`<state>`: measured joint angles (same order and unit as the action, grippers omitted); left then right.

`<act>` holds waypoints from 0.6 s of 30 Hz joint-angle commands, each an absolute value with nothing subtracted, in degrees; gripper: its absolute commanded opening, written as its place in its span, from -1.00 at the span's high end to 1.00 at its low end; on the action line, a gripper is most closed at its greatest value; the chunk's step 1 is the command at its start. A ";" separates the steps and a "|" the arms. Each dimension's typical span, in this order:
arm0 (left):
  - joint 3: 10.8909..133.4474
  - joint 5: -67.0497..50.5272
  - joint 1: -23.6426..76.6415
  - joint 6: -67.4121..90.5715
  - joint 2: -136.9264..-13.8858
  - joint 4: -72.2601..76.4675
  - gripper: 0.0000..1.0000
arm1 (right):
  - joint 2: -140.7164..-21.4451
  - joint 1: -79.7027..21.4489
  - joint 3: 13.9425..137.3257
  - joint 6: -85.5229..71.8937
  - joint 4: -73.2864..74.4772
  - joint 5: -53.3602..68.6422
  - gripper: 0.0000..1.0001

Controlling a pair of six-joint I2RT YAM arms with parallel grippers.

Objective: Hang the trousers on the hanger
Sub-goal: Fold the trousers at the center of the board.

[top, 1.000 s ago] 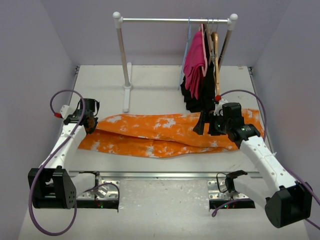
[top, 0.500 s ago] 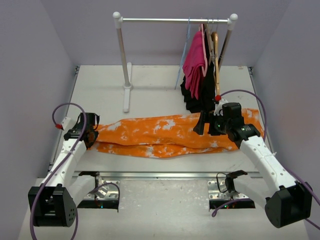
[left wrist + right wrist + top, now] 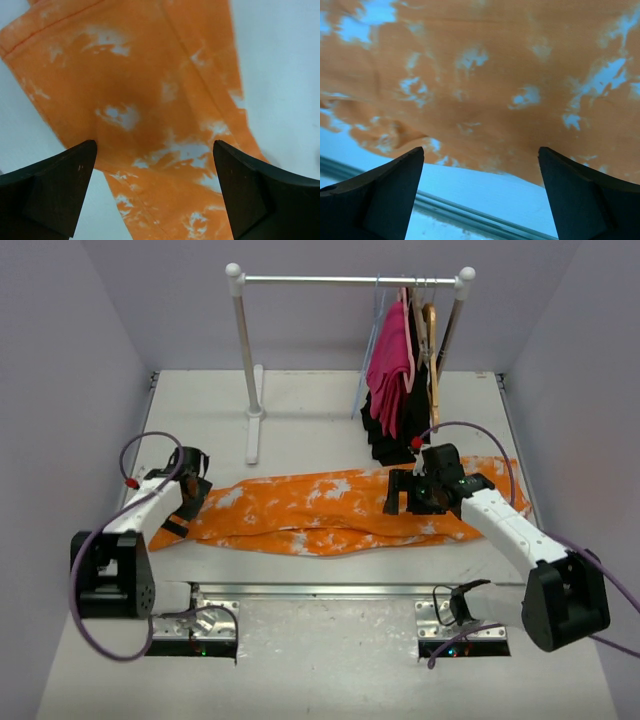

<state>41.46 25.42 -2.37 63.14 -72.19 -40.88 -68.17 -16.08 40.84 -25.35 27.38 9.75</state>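
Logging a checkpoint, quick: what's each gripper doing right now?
Left gripper: open, holding nothing, over the trousers.
Right gripper: open, holding nothing, over the trousers.

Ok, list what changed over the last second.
The left gripper let go of the trousers' left end and now hovers open above it. The trousers lie about as wide as before. The right gripper lowered slightly, open throughout. The rail and its hanging clothes stayed put.

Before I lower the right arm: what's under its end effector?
Only the trousers, spread on the table, lie under the open right end effector. Whatever is beneath the cloth is covered, so I can't tell.
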 commanded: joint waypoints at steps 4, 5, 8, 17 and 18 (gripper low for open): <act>46.18 28.25 -5.21 72.57 -88.29 -44.74 -1.00 | -76.72 -34.98 46.28 -22.59 30.06 -6.76 -0.58; 46.04 27.59 -5.53 72.22 -89.86 -43.61 -1.00 | -77.50 -36.89 46.39 -23.14 28.90 -8.79 -0.43; 45.87 27.50 -5.54 71.50 -91.89 -41.84 -1.00 | -79.99 -41.03 46.82 -23.33 25.06 -12.67 -0.35; 46.49 28.39 -5.54 68.34 -92.68 -40.91 -1.00 | -93.20 -47.23 54.84 -20.92 25.49 -20.77 0.54; 46.60 28.25 -5.54 68.03 -92.52 -40.80 -1.00 | -92.89 -47.91 54.50 -20.59 25.30 -21.61 0.58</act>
<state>47.12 26.96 -4.69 69.09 -90.39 -42.93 -92.86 -45.72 52.85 -22.01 25.61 -15.26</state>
